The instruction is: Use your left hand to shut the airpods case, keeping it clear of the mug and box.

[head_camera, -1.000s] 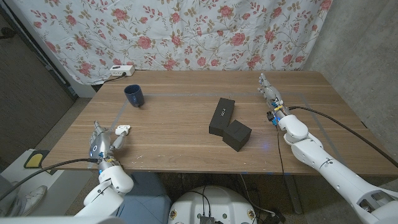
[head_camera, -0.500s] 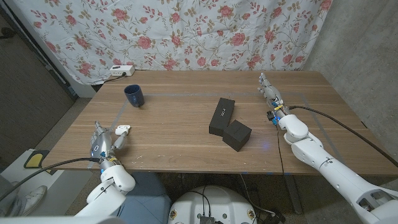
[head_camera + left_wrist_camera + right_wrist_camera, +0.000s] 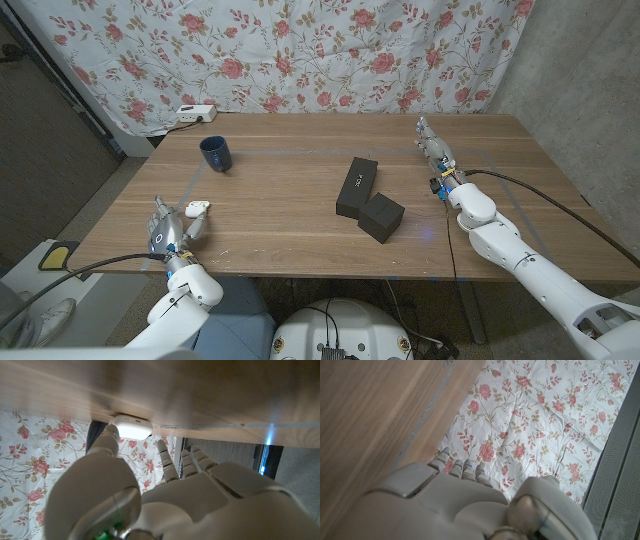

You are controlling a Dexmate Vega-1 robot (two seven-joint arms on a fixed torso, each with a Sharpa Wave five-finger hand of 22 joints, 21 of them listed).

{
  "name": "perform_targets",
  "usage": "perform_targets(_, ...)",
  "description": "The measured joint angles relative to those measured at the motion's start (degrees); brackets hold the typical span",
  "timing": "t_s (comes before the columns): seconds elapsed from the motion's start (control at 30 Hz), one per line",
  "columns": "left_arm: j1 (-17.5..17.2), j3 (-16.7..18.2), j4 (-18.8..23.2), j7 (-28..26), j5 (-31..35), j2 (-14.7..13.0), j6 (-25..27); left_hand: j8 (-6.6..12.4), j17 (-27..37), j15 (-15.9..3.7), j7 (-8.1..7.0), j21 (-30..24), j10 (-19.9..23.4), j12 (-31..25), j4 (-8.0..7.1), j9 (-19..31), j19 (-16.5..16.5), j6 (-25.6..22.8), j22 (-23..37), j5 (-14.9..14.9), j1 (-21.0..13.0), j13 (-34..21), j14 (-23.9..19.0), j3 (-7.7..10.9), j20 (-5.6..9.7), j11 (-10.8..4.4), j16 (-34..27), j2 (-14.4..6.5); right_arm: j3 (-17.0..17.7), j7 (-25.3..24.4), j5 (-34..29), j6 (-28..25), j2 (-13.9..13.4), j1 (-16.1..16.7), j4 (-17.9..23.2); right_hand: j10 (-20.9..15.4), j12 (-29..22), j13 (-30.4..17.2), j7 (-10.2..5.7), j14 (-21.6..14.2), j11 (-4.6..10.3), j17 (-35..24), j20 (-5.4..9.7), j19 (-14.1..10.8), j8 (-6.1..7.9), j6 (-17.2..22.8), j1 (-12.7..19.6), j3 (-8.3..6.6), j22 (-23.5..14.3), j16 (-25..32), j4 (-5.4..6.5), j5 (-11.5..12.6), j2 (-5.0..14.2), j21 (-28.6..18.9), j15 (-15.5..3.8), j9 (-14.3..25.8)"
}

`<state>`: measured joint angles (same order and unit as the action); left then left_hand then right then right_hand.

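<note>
Presently the left hand (image 3: 166, 232) stands at the near left part of the wooden table (image 3: 300, 225), with the white airpods case (image 3: 197, 209) to the right of its fingers, at the thumb's tip. In the left wrist view the thumb (image 3: 108, 443) reaches up to the case (image 3: 131, 427) and appears to touch its edge; the remaining fingers are loosely spread beside it and grip nothing. Whether the lid is fully down cannot be settled, as the case is small in the head view and seen edge-on from the wrist. The thumb contact suits pressing a lid down rather than lifting the case.

The blue mug (image 3: 215, 153) stands well beyond the fingers, and the two black boxes (image 3: 368, 200) lie well off toward the other arm, so the working area is clear of both. The right hand (image 3: 434, 147) waits at the far right, fingers extended together, holding nothing, evidently parked out of the way.
</note>
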<state>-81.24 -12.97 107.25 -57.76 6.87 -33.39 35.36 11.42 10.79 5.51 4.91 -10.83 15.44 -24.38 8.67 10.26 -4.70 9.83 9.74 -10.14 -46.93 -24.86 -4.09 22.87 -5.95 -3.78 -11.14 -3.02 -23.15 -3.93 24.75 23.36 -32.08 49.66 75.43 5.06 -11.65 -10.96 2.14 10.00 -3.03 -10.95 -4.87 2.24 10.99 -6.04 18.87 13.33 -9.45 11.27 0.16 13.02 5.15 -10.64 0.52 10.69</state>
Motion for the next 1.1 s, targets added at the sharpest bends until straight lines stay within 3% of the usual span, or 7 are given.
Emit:
perform_targets(0.3, 0.3, -0.2, -0.1, 0.0, -0.5, -0.1, 0.4, 0.00, 0.0, 0.00, 0.00, 0.0, -0.3, 0.0, -0.07, 0.0, 0.0, 0.0, 0.0, 0.0, 0.0, -0.3, 0.0, -0.06, 0.00, -0.32, 0.0, 0.0, 0.2, 0.0, 0.1, 0.0, -0.2, 0.2, 0.2, 0.0, 0.0, 0.0, 0.00, 0.0, -0.01, 0.0, -0.15, -0.3, 0.00, 0.0, 0.0, -0.15, 0.0, 0.0, -0.15, 0.0, 0.00, 0.0, 0.00, 0.0)
perform_targets(0.53, 0.6, -0.3, -0.4, 0.0, -1.0, -0.3, 0.3, 0.00, 0.0, 0.46, -0.01, 0.0, -0.5, 0.0, -0.06, 0.0, 0.2, 0.0, 0.0, 0.0, 0.0, -0.5, 0.2, -0.06, -1.04, -0.11, 0.0, 0.0, 0.2, 0.0, 0.1, -0.1, -0.2, 0.2, 0.2, 0.0, 0.0, 0.0, 0.00, 0.0, -0.01, 0.0, -0.15, -0.3, 0.00, 0.0, 0.0, -0.15, 0.0, 0.0, -0.15, 0.0, 0.00, 0.0, 0.00, 0.0)
perform_targets(1.1, 1.6, -1.2, -1.3, 0.6, -1.8, -0.8, -0.1, 0.00, 0.0, 0.10, -0.01, 0.0, -0.5, -0.2, -0.06, 0.0, 0.2, 0.0, 0.0, 0.0, 0.0, -1.0, 0.1, -0.53, -1.02, -0.11, 0.0, 0.0, 0.2, 0.1, 0.3, -0.1, 0.0, 0.1, -0.6, -0.4, 0.0, 0.0, -0.21, 0.0, 0.41, 0.0, -0.15, -0.3, 0.00, -0.2, 0.0, -0.32, 0.0, 0.0, -0.32, -0.4, 0.00, 0.0, 0.00, 0.0)
